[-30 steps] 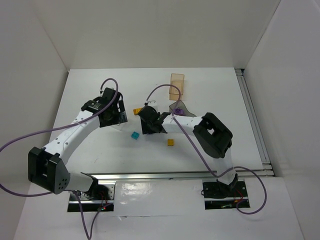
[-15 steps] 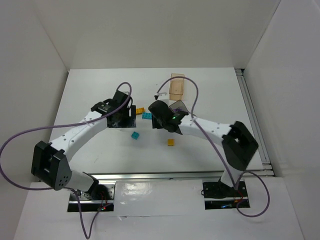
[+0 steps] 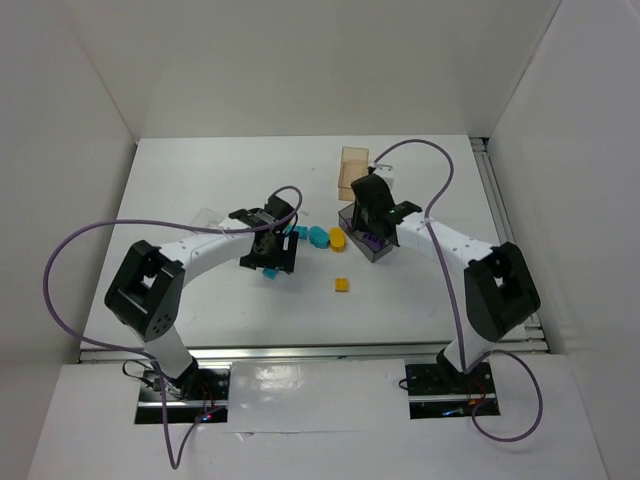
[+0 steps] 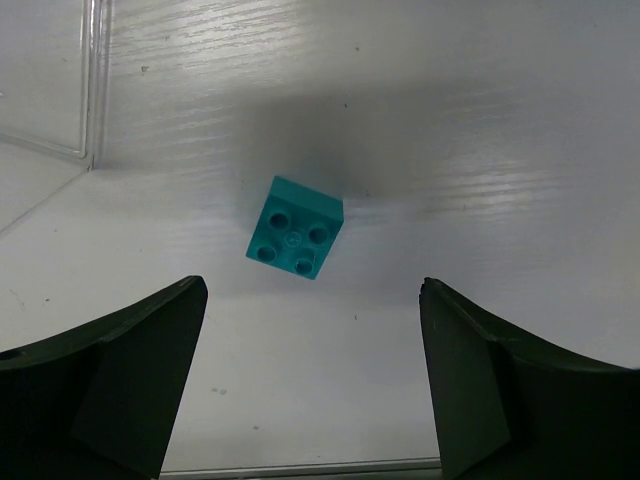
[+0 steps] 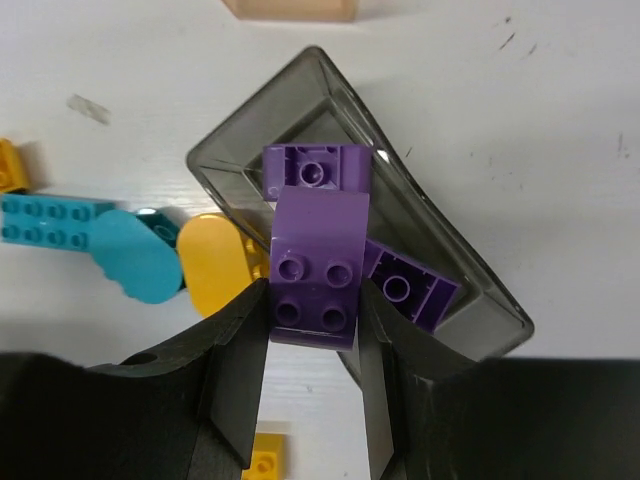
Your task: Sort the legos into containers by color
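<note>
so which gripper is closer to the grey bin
Right. The right gripper is over the grey bin, gripping a purple brick; the left gripper is well off to its left, over a teal brick.

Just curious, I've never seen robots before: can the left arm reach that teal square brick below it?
Probably yes: the left end effector hangs open right above the teal brick, with only bare table around it.

I see a teal brick, four studs, on a white, faintly streaked surface. My right jaws are black, and the purple brick between them matches the purple pieces in the smoky grey bin. At that bin's 9 o'clock are a yellow oval and a teal oval. At its 12 o'clock is a translucent orange-tan bin.
</note>
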Controlling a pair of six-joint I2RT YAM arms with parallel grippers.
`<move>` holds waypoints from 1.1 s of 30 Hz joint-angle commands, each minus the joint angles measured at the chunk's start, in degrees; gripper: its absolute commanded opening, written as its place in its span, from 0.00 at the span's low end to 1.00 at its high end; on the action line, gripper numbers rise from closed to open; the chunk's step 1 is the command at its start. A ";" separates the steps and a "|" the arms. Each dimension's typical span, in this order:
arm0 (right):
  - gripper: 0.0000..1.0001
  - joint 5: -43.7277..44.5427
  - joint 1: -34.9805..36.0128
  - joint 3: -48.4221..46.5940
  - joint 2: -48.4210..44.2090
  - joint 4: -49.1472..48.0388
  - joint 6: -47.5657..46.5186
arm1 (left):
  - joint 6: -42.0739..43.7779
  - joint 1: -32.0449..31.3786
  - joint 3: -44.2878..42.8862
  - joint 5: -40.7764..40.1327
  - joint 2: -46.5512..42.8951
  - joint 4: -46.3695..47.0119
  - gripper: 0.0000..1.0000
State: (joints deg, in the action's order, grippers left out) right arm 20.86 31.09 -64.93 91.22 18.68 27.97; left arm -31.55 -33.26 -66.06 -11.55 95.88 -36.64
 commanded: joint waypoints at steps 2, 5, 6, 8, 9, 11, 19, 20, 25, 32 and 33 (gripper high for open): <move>0.38 -1.97 -1.55 -1.96 3.61 -2.68 -1.25 | 1.05 -0.14 -0.73 -0.93 2.47 1.93 0.95; 0.62 -3.36 -2.88 -3.19 5.54 -3.38 -1.25 | 1.05 -0.14 -0.73 -0.93 3.79 2.63 0.92; 0.72 -3.37 -3.75 -4.67 6.07 -3.38 -1.25 | 1.05 -0.14 -0.73 -0.93 4.40 3.24 0.92; 0.89 -2.85 -4.28 -5.73 6.07 -3.38 -1.25 | 1.05 -0.14 -0.73 -0.93 4.94 3.77 0.88; 0.91 -2.84 -4.28 -5.74 5.12 -2.86 -1.25 | 1.05 -0.14 -0.73 -0.93 5.72 3.77 0.88; 0.91 -2.84 -4.28 -5.74 3.45 -2.86 -1.25 | 1.05 -0.14 -0.73 -0.93 6.43 3.77 0.86; 0.91 -1.71 -4.28 -2.41 -6.04 -0.40 -1.25 | 0.53 -0.14 -1.88 -2.16 8.71 4.30 0.62; 0.90 -1.70 -4.28 -1.88 -6.75 -0.40 -1.25 | 0.53 -0.14 -1.88 -2.16 8.71 4.30 0.52; 0.89 -0.65 -4.28 -1.34 -10.35 1.45 -0.72 | 0.53 -0.14 -4.42 -2.69 7.22 2.64 0.32; 0.89 -0.65 -4.28 -1.34 -14.04 3.91 -1.25 | -0.62 3.89 -11.80 -5.59 1.16 -4.57 0.31; 0.89 -0.65 -4.28 -1.34 -14.05 3.91 -1.25 | -1.40 4.86 -12.33 -6.11 0.02 -5.19 0.31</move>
State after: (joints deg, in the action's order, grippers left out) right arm 19.11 26.74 -66.35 79.96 21.02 27.14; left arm -31.77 -31.42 -74.98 -15.00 101.03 -38.02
